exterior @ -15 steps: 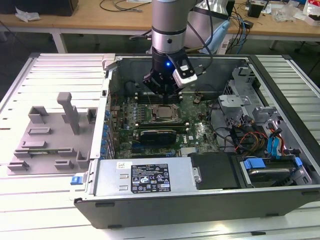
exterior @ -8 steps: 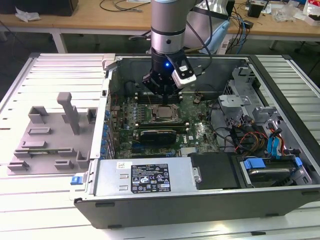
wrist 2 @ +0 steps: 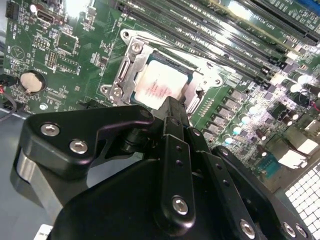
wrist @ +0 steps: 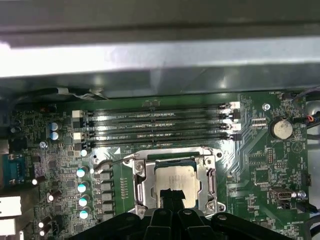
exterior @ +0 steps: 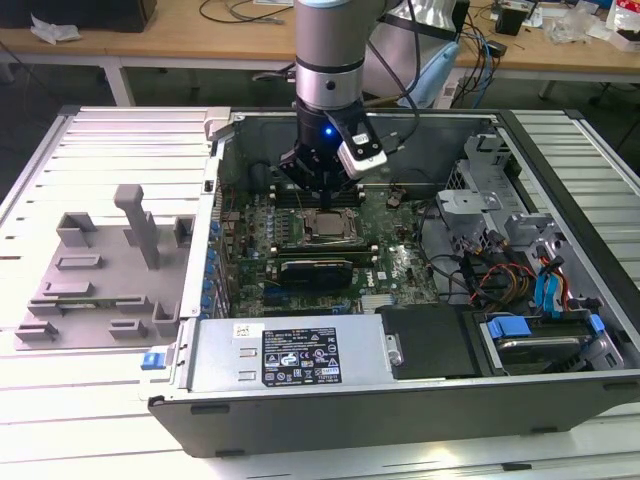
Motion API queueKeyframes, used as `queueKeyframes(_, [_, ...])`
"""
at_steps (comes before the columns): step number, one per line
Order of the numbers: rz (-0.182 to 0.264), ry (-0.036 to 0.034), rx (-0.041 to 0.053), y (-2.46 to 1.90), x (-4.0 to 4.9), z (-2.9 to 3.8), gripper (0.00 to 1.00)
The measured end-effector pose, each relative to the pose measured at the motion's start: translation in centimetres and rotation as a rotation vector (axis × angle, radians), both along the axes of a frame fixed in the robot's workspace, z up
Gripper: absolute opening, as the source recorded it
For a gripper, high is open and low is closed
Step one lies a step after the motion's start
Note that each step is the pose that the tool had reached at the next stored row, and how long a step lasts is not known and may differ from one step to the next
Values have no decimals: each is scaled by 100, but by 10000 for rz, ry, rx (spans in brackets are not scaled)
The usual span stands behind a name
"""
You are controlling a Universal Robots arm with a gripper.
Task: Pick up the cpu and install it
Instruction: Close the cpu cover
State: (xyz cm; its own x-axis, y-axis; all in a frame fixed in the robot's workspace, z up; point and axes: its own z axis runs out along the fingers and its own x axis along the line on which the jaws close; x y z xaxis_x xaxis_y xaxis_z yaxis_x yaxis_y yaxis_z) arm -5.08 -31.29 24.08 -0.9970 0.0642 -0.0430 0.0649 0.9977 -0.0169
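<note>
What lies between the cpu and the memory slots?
Only the metal socket frame, in the first wrist view; the cpu sits inside it, the slots beyond.

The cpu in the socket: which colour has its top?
Silvery-grey, like bare metal. The cpu shows best in the first wrist view.

This looks like a robotics lab or electronics workshop. An open computer case (exterior: 420, 405) lies on a ribbed metal bench (exterior: 80, 440), its green motherboard (exterior: 395, 262) bared. An industrial robot arm (exterior: 330, 50) reaches down into it. Grey fixture blocks (exterior: 100, 285) sit at the exterior view's left. At the far side, wooden desks (exterior: 150, 45) carry loose cables (exterior: 235, 12).
</note>
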Motion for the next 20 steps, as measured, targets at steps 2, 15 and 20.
queueKeyframes(2, [-2, -1, 1, -18, -16, -9, 11])
queueKeyframes(15, [190, -20, 1, -26, -152, -252, 11])
queueKeyframes(20, [464, -20, 2, -19, -165, -307, 11])
